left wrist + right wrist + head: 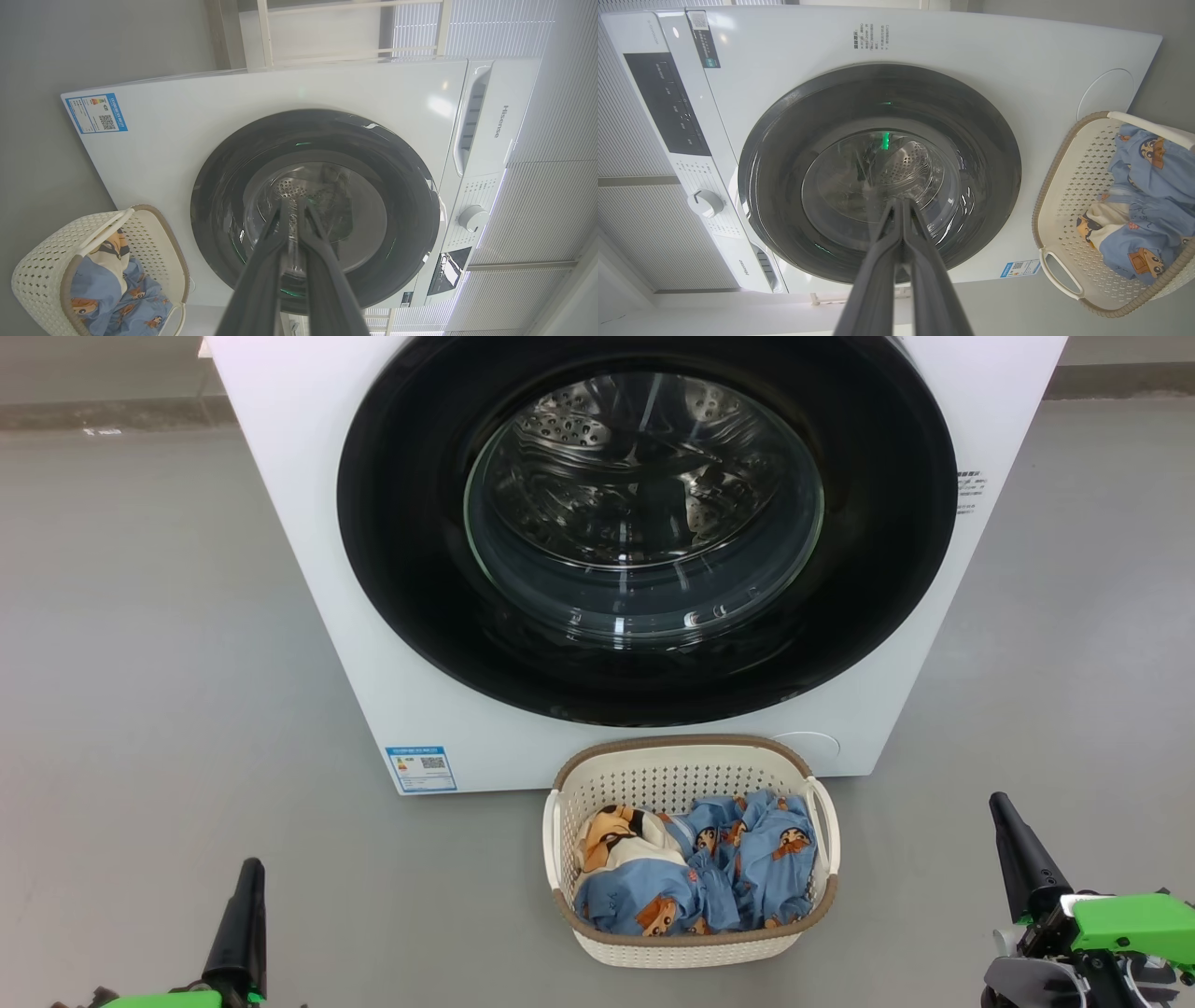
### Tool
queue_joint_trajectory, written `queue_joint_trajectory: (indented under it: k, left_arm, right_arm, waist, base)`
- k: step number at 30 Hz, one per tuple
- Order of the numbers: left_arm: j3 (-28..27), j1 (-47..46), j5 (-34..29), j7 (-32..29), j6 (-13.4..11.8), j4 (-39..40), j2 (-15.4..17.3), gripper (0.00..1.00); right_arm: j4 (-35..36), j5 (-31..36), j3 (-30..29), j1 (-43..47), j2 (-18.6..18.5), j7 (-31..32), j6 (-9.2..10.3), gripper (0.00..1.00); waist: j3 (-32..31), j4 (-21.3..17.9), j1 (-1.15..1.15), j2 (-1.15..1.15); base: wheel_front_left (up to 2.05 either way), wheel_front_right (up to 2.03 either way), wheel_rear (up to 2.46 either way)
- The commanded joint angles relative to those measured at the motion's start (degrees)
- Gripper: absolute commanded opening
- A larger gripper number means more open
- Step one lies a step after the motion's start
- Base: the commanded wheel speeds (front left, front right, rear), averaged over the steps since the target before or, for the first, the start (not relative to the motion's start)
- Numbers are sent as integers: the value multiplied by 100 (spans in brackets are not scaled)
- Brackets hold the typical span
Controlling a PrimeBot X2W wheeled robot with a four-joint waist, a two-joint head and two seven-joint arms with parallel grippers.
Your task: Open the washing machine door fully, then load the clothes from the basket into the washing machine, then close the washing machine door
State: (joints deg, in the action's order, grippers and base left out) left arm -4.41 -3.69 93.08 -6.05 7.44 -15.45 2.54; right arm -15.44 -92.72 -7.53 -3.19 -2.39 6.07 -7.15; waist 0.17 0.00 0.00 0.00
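While my left gripper sits closed and empty at lower left, I see the washing machine door shut, the basket of clothes just before it, and my right gripper likewise closed, empty.

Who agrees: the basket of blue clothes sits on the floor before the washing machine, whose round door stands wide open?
Wrong on the door: it is shut, flat against the washing machine, as the head view shows. The basket of blue clothes does sit on the floor before it.
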Motion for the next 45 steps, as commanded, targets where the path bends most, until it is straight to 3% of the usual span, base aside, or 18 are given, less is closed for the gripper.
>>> queue_joint_trajectory:
  k: [1, 6, 7, 14, 18, 23, 34, 45]
  left_arm:
    - [-198, -249, -81, -33, 4, 141, 47, 0]
    - [-199, -250, -82, -35, 4, 141, 46, 0]
    - [-5, -1, 0, 1, 0, 1, -1, 100]
    - [9, 186, -3, 32, 0, -222, -60, 100]
    - [-21, 177, -23, 83, 0, -177, -53, 100]
    - [-37, 173, -81, 152, 0, -98, -23, 100]
    - [64, 176, -620, 381, 1, 46, 133, 100]
    - [65, 148, -1603, 566, 1, 169, 207, 100]
  right_arm:
    - [141, 50, 108, -300, -58, 36, -34, 0]
    - [141, 51, 107, -300, -57, 37, -34, 0]
    - [1, 0, -1, -1, 2, -1, 0, 100]
    - [-279, 7, 16, 163, 105, -27, 0, 100]
    - [-260, 32, 37, 133, 98, -71, -1, 100]
    - [-233, 101, 72, 96, 71, -144, -2, 100]
    - [-176, 579, 262, -1, -57, -377, -5, 100]
    - [-93, 1397, 449, -83, -171, -567, -8, 100]
  waist:
    - [0, 0, 0, 0]
    - [0, 0, 0, 0]
    - [0, 0, 0, 0]
    - [4, 2, 1, 0]
    - [-10, 7, 13, 0]
    - [0, 11, 1, 0]
    - [12, 19, 0, 0]
    - [29, 43, 0, 0]
  base:
    - [0, 0, 0]
    - [0, 0, 0]
    - [0, 0, 0]
    - [0, 0, 0]
    - [0, 0, 0]
    - [0, 0, 0]
    - [0, 0, 0]
    - [0, 0, 0]
